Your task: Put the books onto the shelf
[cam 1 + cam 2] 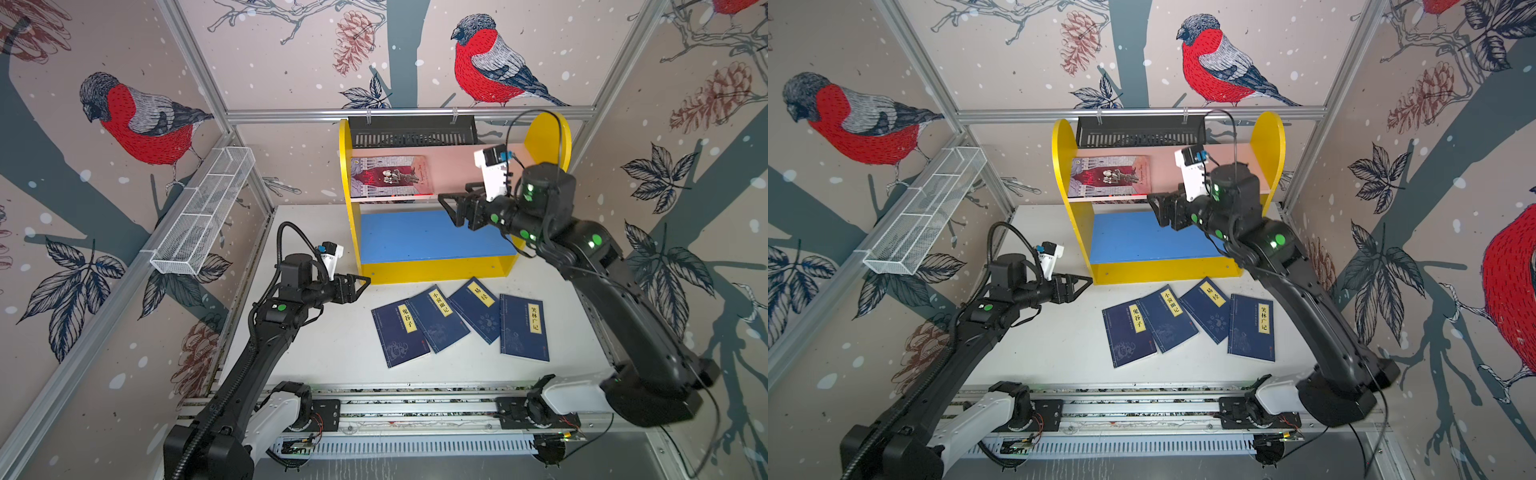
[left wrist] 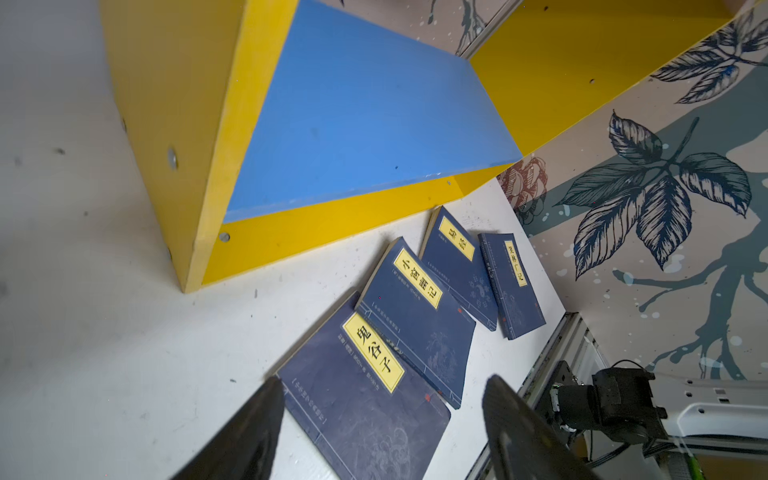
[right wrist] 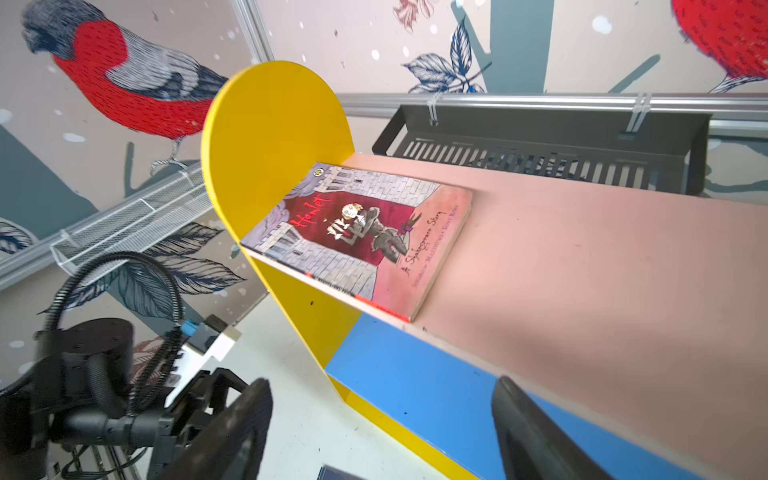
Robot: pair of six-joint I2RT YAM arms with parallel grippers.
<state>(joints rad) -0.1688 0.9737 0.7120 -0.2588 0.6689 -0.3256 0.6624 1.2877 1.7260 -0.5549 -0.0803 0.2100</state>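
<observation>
The red book lies flat on the pink upper board of the shelf, at its left end, while four navy books lie fanned, partly overlapping, on the bench just in front. The right end effector hangs before the pink board's edge, above the blue lower board, spread wide and empty. The left end effector hovers near the shelf's front left corner, likewise spread apart, holding nothing.

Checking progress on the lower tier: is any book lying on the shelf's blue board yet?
No, the blue board is bare; the Hamlet book lies on the pink board above.
</observation>
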